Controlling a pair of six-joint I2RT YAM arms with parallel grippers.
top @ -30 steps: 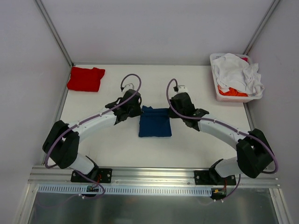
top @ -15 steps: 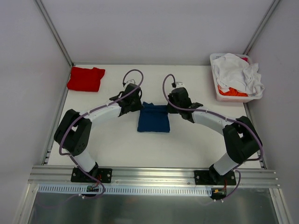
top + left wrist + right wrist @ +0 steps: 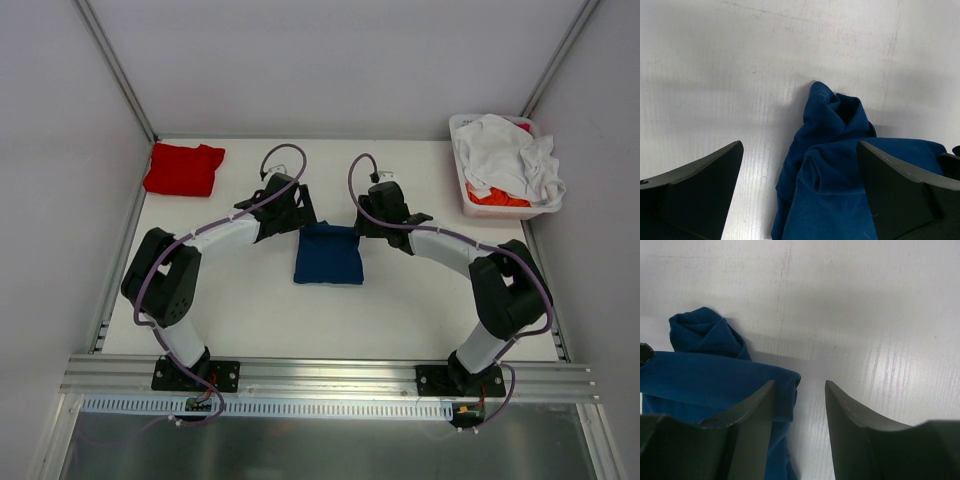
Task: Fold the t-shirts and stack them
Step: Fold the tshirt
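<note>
A folded navy blue t-shirt (image 3: 328,255) lies in the middle of the table. My left gripper (image 3: 300,212) stands open at its far left corner, the blue cloth (image 3: 840,165) lying loose between the wide-spread fingers. My right gripper (image 3: 368,218) hovers open at the far right corner; the shirt's edge (image 3: 740,380) lies partly in the gap beside its left finger, not pinched. A folded red t-shirt (image 3: 184,168) rests at the far left corner of the table. White and orange t-shirts (image 3: 505,160) are heaped in a bin at the far right.
The white bin (image 3: 468,198) stands against the right wall at the table's far end. Metal frame posts (image 3: 115,70) rise at both back corners. A metal rail (image 3: 330,375) runs along the near edge by the arm bases.
Both grippers were shut on the blue shirt's far corners and have now opened, letting it go. The arms carried the shirt slightly farther from the bases before releasing it.
</note>
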